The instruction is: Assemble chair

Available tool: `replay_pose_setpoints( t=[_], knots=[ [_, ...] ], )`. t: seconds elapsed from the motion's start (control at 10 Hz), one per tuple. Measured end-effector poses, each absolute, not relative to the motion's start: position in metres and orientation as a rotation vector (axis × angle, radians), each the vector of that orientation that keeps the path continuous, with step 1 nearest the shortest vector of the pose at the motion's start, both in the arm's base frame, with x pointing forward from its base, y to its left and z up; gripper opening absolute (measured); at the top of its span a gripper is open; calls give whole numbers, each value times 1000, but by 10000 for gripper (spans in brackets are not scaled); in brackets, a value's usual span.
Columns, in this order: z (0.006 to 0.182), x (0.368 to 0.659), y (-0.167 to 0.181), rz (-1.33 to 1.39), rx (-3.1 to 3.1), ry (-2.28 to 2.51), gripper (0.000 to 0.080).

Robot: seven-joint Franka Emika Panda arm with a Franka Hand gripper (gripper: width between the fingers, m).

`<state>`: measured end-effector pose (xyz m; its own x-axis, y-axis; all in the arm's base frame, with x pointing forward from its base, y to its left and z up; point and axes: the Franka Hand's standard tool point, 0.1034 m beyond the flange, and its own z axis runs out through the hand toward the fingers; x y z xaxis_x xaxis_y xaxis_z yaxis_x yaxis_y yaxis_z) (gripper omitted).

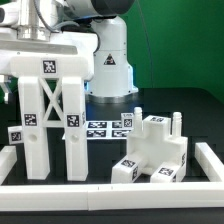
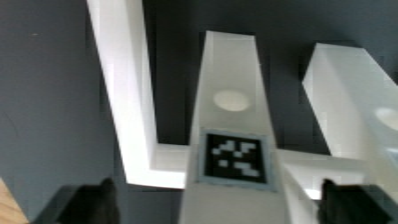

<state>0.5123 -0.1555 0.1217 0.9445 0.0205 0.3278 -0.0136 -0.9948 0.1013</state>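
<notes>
White smooth plastic, blocky and square-edged: stands upright at the exterior view's left as a ladder-like chair frame (image 1: 30, 130) with crossed braces and black-and-white tags. Dark fingers (image 2: 84, 205) set wide, flanking its tagged crossbar (image 2: 237, 157); not clamped. Rests nearby on the dark desk (image 1: 200, 125), a chunky pegged seat block (image 1: 155, 150), behind it the flat marker board (image 1: 108, 126).

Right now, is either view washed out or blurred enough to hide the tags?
Exterior view: the white chair frame glares near its top, yet its tags read clearly. Wrist view: the tag is soft but readable, the dark fingertips out of focus.
</notes>
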Motion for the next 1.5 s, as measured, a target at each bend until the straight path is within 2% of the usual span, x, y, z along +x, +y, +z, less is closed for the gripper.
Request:
replay_pose_setpoints(
  t=[0.1,0.4,0.7,0.9,1.1,1.3,1.4,1.5],
  knots=[
    [121,512,-156,506,2997,5,643],
    [121,510,-154,485,3015,6,648],
    [138,498,-145,400,3133,-19,649],
    [143,492,-138,399,3148,-59,649],
    [163,481,-142,414,3128,-30,649],
    [181,472,-165,404,3112,-13,649],
    [184,474,-177,377,3113,-27,649],
    [196,478,-183,358,3102,6,649]
  ],
)
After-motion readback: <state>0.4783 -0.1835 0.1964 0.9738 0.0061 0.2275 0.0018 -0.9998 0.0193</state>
